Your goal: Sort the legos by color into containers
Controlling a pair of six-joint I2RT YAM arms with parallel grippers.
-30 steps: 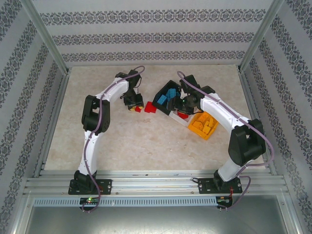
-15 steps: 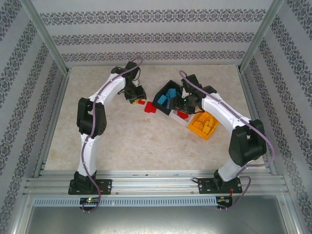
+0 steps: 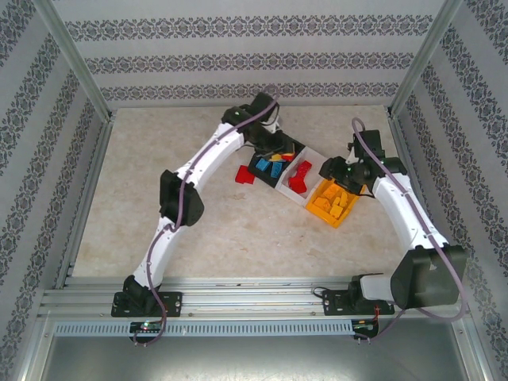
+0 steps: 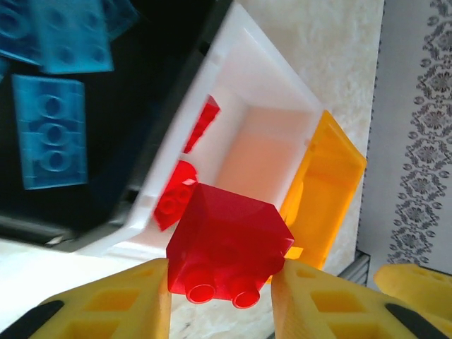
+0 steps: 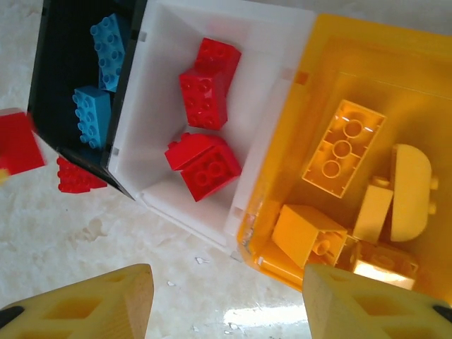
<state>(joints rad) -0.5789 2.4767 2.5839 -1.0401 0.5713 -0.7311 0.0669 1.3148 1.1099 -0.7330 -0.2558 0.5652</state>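
The left end effector (image 4: 220, 286) clamps the red brick (image 4: 229, 244), likely light, stiff and slippery, by its flat sides, white bin (image 4: 258, 152) at twelve o'clock.

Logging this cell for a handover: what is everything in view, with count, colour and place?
Rectangular plastic bins: three, black bin, white bin, orange bin, side by side on the table.
Light blue studded plastic bricks: several, in black bin.
Red studded bricks: about four, in white bin.
Loose red brick: one, on table beside black bin.
Held red brick: one, above the bins.
Orange-yellow bricks: several, in orange bin.
Left gripper: one, yellow fingers, shut on held red brick.
Right gripper: one, yellow fingers, open, empty.
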